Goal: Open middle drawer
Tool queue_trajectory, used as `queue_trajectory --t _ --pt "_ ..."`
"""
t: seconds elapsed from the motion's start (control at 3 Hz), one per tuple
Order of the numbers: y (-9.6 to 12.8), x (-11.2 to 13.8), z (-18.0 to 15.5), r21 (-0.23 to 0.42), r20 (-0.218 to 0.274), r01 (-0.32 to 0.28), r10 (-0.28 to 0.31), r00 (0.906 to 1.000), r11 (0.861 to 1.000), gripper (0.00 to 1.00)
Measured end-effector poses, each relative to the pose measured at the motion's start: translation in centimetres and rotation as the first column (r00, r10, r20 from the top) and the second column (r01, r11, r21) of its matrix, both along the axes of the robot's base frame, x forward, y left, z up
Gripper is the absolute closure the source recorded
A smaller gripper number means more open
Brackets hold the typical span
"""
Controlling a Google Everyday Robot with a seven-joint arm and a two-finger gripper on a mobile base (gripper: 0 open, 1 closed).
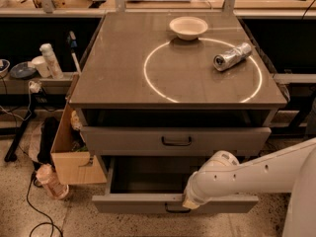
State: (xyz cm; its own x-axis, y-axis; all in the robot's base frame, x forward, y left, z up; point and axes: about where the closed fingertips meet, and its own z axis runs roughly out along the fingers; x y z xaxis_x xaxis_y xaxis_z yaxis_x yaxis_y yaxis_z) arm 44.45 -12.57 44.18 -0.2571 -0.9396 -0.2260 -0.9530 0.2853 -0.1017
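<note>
Nearest the camera, my arm (247, 174) reaches in from the right and ends at the end effector (189, 205). It is set against the front of the middle drawer (133, 203), just right of its small dark loop handle (173, 211). The wrist hides the tip, so I cannot tell whether the end effector is apart, together or clamped on the handle.

The middle drawer is the lower of the two in view. It stands drawn well out of the cabinet, its dark inside showing behind the front panel.

Step in hand, as I judge it — the release after the pull, with the task close to done. The next move calls for a clean release of the handle.

Above, the taller-fronted upper drawer (123, 141) with its wider handle (176, 141) sits further in. On the floor to the left is an open cardboard box (74, 167).

Farther back, the surface (113, 58) carries a white ring (145, 77) and a crushed can (232, 57) lying over the ring's right arc. Farthest of all — at the ring's far edge — is a pale bowl (188, 27).
</note>
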Motion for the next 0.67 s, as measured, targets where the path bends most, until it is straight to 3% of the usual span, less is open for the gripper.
queue_trajectory --t 0.67 --pt "0.03 0.15 0.18 0.008 -0.003 0.018 -0.018 0.9998 1.000 0.35"
